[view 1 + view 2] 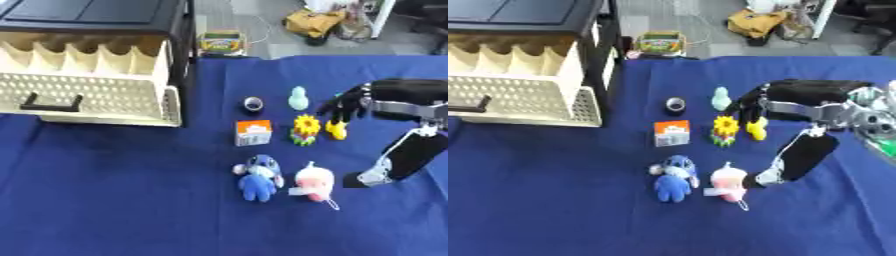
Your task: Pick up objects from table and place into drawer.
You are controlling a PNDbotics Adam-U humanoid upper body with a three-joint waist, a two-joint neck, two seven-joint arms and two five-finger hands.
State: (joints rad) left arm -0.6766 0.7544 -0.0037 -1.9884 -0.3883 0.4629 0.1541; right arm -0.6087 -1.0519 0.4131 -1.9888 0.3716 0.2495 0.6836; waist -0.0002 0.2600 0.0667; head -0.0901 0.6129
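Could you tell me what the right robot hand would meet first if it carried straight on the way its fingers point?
Probably the sunflower toy: the right robot hand hangs to the right of it, fingers angled left, though its height is unclear.

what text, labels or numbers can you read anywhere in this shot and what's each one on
No text can be read in either view.
Small orange and white box: a printed front, too blurred to read.
Green and yellow box at the table's far edge: coloured print, too blurred to read.
Drawer unit, plush toys, sunflower and right hand: no markings visible.
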